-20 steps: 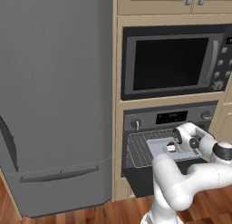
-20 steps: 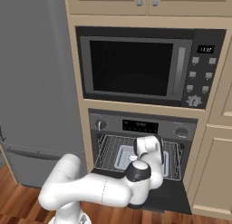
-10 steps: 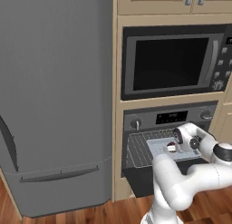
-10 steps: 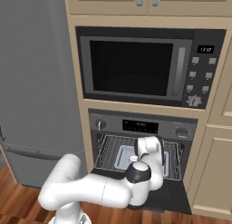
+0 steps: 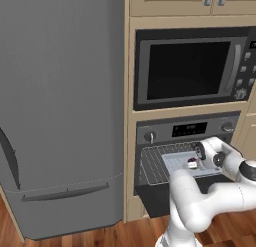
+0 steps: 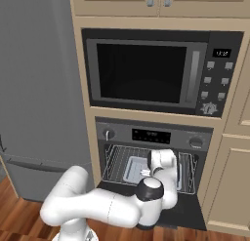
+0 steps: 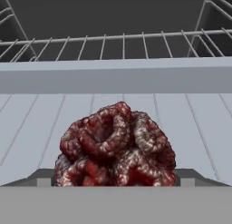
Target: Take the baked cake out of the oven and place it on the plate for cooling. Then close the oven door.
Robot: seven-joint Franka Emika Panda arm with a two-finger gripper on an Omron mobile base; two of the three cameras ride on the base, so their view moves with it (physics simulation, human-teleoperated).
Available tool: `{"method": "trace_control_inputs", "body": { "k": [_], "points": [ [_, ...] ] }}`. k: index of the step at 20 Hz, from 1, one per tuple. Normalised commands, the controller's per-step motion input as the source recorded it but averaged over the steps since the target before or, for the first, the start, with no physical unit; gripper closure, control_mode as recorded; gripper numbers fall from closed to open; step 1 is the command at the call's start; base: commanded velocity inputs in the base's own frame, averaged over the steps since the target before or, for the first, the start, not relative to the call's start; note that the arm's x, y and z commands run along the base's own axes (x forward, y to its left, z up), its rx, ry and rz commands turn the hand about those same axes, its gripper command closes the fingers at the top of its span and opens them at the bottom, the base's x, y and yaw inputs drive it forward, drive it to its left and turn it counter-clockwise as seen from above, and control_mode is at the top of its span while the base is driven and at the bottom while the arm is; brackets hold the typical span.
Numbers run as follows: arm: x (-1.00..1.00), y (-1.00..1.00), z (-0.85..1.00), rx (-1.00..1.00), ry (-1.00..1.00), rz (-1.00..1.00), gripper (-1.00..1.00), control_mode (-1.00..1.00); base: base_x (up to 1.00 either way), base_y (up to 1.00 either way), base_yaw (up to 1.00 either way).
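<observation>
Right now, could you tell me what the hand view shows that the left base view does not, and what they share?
Hand view alone: the cake's lumpy, dark red-brown surface close up, lying on the pale grey tray, with the wire rack behind it.

Left base view alone: the grey fridge, the microwave, the oven's knobs and display, the lowered oven door, and the arm reaching in.

Both: the cake on the tray inside the oven.

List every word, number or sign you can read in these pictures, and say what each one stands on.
Microwave display: pale digits, too blurred to read.
Microwave buttons: small marks, too small to read.
Oven display: faint characters, too blurred to read.
Fridge, cupboard doors, cake and tray: no text.
So nothing can be quoted with certainty.
</observation>
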Motion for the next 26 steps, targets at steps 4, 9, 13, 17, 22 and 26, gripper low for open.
{"method": "trace_control_inputs", "body": {
  "k": [4,9,13,17,22,26],
  "points": [
    [-0.09,0.00,0.40,0.00,0.00,0.00,1.00,-1.00,0.00,0.00,0.00],
    [-0.27,-0.03,0.56,0.00,0.01,0.00,1.00,-1.00,0.00,0.00,0.00],
    [-0.36,-0.03,0.59,-0.02,0.10,0.00,1.00,-1.00,0.00,0.00,0.00],
    [-0.47,-0.09,0.48,-0.04,0.15,-0.03,1.00,-1.00,0.00,0.00,0.00],
    [-0.48,-0.13,0.52,-0.04,0.17,-0.05,1.00,-1.00,0.00,0.00,0.00],
    [-0.37,-0.04,0.67,-0.05,0.19,-0.05,1.00,-1.00,0.00,0.00,0.00]
  ]
}}
